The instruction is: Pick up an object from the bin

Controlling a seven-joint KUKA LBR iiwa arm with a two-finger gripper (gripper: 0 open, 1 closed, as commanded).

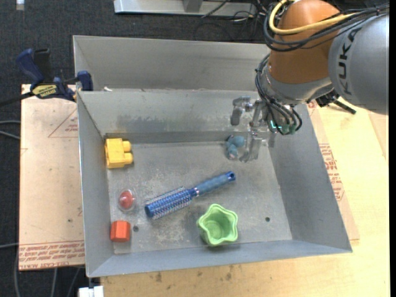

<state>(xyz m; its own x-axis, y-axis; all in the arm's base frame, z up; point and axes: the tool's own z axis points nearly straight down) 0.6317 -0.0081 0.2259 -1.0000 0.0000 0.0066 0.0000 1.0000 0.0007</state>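
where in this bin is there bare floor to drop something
Bare floor lies between the yellow block and the small blue thing by the gripper, above the blue brush; also right of the green cup. Crowded front left: red ball, orange cube.

— What lies nearest your hand (246, 141)?
— A lump (234, 146), just beside it, toward the back of the bin (173, 113).
— And the rest?
— The brush (185, 195) lies in front of my hand, with the cup (218, 224) in front of the brush. The block (117, 152), ball (126, 199) and cube (120, 230) sit well apart from my hand, along the wall opposite my arm.
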